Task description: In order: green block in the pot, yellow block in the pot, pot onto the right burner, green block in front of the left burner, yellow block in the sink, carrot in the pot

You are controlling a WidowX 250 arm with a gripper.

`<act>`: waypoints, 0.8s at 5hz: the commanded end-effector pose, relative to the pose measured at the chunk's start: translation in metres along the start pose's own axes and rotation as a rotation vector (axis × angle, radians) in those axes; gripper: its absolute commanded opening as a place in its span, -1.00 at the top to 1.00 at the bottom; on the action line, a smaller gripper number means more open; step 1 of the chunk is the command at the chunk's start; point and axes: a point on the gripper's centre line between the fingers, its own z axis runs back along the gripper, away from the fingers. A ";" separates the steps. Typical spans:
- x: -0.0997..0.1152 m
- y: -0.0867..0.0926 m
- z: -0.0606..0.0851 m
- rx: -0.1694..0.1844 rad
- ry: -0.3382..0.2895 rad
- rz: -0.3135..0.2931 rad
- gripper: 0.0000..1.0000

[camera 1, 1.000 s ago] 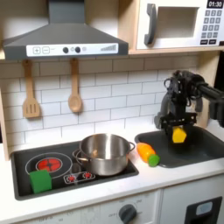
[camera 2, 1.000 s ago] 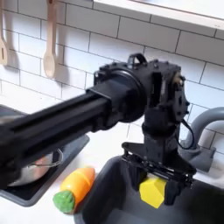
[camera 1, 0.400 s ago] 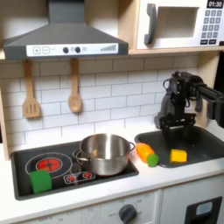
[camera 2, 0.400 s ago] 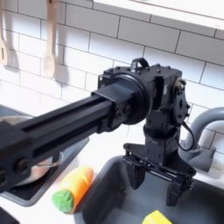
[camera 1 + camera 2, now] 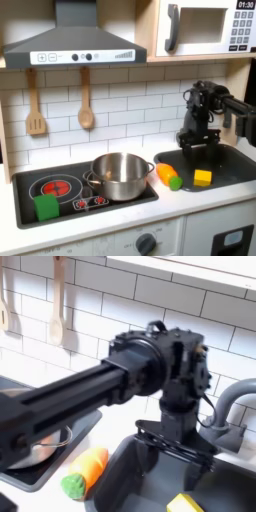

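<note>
Fingers (image 5: 150, 434) of the gripper (image 5: 198, 143) (image 5: 178, 444) are spread wide and empty above the sink (image 5: 236, 172); one yellow block (image 5: 203, 178) (image 5: 186, 503) lies just below them. One carrot (image 5: 169, 176) (image 5: 85, 472), one pot (image 5: 121, 174) and one green block (image 5: 46, 207) sit farther off. Microwave clock (image 5: 245, 5) reads 01:30.

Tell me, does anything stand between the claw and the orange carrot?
Nothing visible does. The claw hangs above the sink, and the stubby orange toy carrot lies on the counter beside it.
</note>
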 end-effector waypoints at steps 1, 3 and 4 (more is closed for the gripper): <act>-0.010 0.024 0.034 0.012 -0.046 0.081 -1.00; -0.030 0.047 0.060 0.063 -0.071 0.137 -1.00; -0.041 0.057 0.060 0.083 -0.063 0.158 -1.00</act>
